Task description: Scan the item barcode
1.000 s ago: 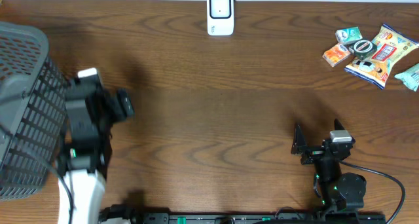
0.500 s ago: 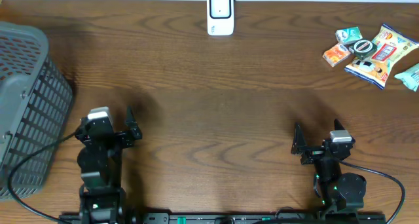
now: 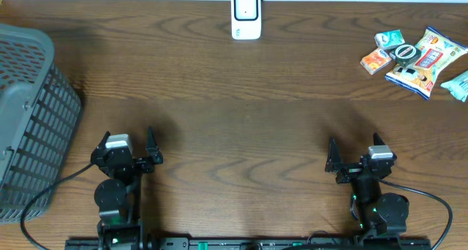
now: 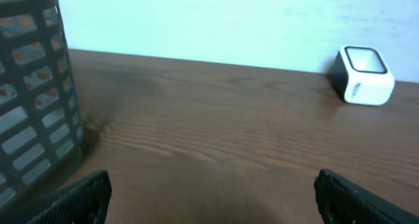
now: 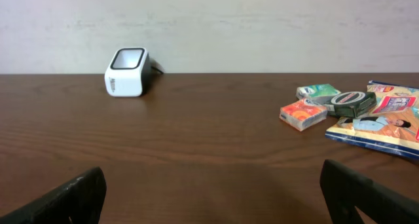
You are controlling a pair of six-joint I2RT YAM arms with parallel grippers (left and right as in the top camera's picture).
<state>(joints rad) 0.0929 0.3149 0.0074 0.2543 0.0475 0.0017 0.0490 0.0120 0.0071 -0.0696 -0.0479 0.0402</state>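
A grey slatted basket (image 3: 29, 122) stands at the left edge of the brown wooden table (image 3: 241, 118), its wall rising along that side in the left wrist view. A pale wall runs behind the table's far edge.

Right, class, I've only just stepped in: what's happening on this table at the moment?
Nothing is being handled right now. The left tool and the right tool both sit open and empty at the near edge of the wooden table. The white barcode scanner stands at the far edge, and a small pile of snack items lies in the far right corner, untouched. A grey basket sits at the left. No item has yet been picked up for scanning.
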